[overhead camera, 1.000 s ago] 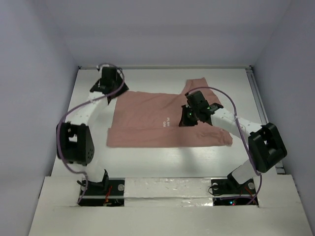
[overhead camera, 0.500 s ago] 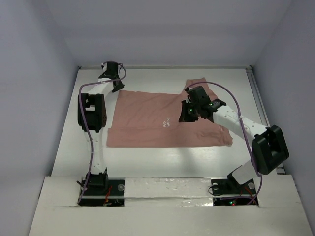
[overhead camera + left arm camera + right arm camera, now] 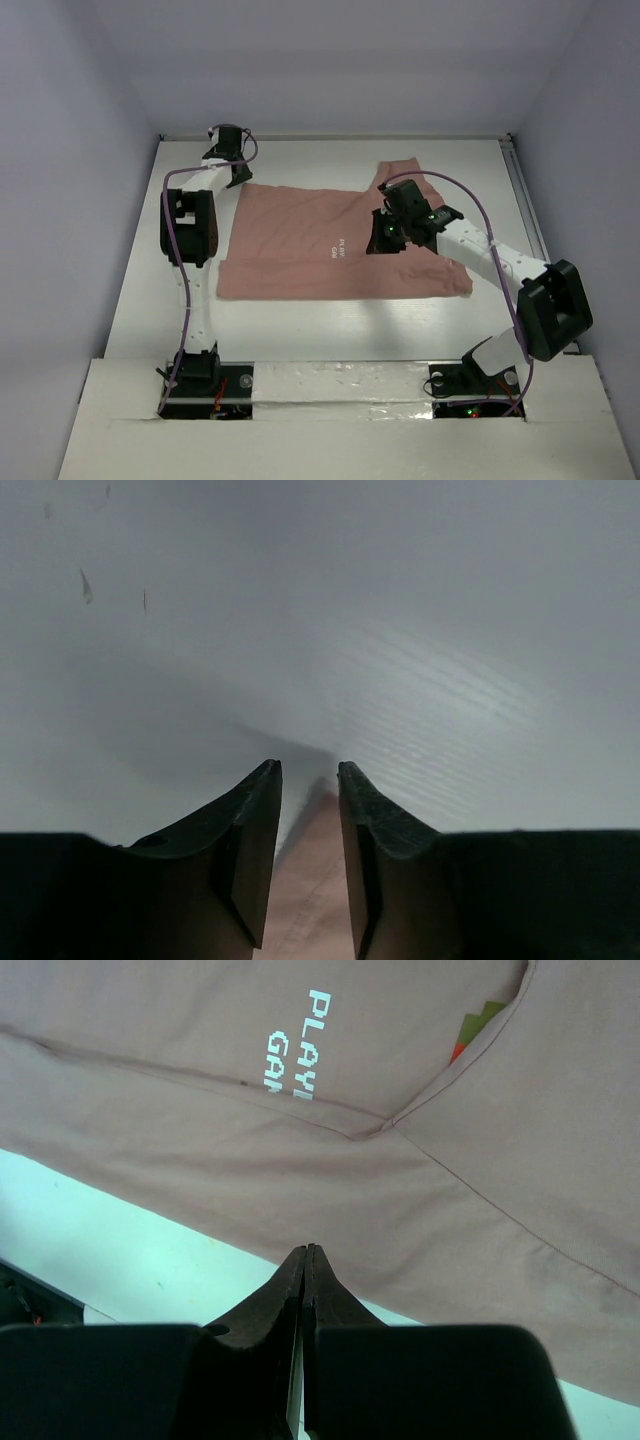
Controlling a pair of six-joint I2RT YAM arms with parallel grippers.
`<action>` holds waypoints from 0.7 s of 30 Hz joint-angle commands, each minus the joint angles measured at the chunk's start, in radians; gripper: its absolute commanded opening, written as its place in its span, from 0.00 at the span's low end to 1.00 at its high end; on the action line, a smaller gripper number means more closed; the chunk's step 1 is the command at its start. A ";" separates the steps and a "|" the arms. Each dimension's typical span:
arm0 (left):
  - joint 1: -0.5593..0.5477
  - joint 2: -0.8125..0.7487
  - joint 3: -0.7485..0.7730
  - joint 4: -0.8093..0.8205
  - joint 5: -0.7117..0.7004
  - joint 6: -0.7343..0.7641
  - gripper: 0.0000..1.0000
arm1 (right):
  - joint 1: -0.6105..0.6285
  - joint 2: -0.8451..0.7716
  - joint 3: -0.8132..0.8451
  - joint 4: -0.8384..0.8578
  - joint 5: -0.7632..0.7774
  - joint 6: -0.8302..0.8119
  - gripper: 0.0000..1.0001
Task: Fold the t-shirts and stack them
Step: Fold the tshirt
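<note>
The dusty-pink t-shirt (image 3: 300, 240) lies flat across the middle of the white table, with one sleeve sticking out at its far right. My left gripper (image 3: 236, 177) is at the shirt's far-left corner. In the left wrist view the left gripper (image 3: 308, 768) is open, with the pink corner (image 3: 315, 880) lying between its jaws. My right gripper (image 3: 379, 238) hovers over the shirt's right half. In the right wrist view the right gripper (image 3: 305, 1250) is shut and holds nothing, above the shirt (image 3: 400, 1190), its white lettering (image 3: 298, 1042) and its red-orange print (image 3: 470, 1032).
The table (image 3: 175, 270) has grey walls at the back and on both sides. A metal rail (image 3: 522, 195) runs along its right edge. The arm bases stand at the near edge. Purple cables loop off both arms.
My left arm has straightened from an elbow-out bend, and its gripper has shifted slightly toward the shirt's far-left corner. My right gripper has stayed nearly still over the shirt.
</note>
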 commanded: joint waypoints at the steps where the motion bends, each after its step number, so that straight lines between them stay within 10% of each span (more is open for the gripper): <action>1: 0.001 -0.023 -0.044 0.003 -0.015 0.023 0.29 | -0.002 -0.009 0.004 0.025 -0.002 0.001 0.05; 21: -0.028 -0.006 -0.044 -0.002 0.005 0.023 0.31 | -0.002 0.015 -0.001 0.058 -0.026 0.015 0.04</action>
